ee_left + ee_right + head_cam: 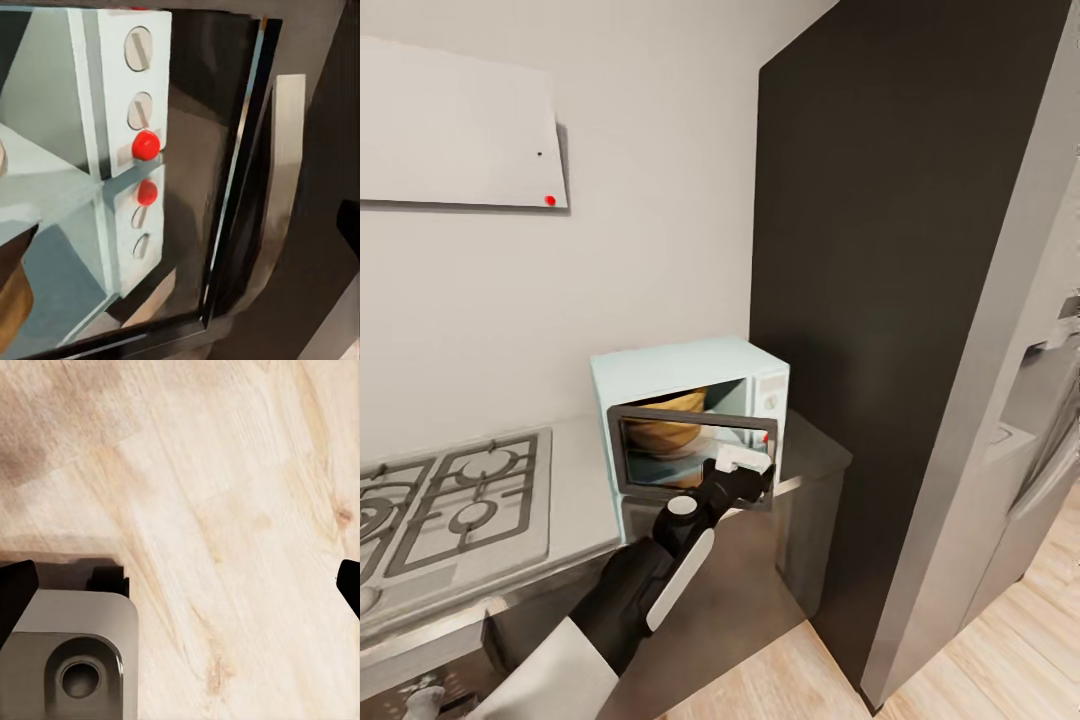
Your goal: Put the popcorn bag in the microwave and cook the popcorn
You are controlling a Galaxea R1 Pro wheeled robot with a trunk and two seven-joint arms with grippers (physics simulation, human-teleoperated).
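The mint-blue microwave (660,365) stands on the steel countertop (575,480) with its dark-glass door (625,450) partly open. Inside sits the tan popcorn bag (672,403), and the glass shows it too; the popcorn itself is hidden. My left gripper (750,478) is at the door's free edge, below the control panel, with its fingers apart. The left wrist view, close up, shows the control panel (135,97) with knobs, the red indicator light (145,144), the door glass (195,225) and a corner of the bag (11,300). My right gripper (182,589) hangs open over the wooden floor (225,472).
A gas hob (450,500) lies left of the microwave. A tall dark panel (880,300) and a steel fridge (1040,420) stand close on the right. A white wall cabinet (460,130) hangs above. The robot's base (75,660) shows under the right gripper.
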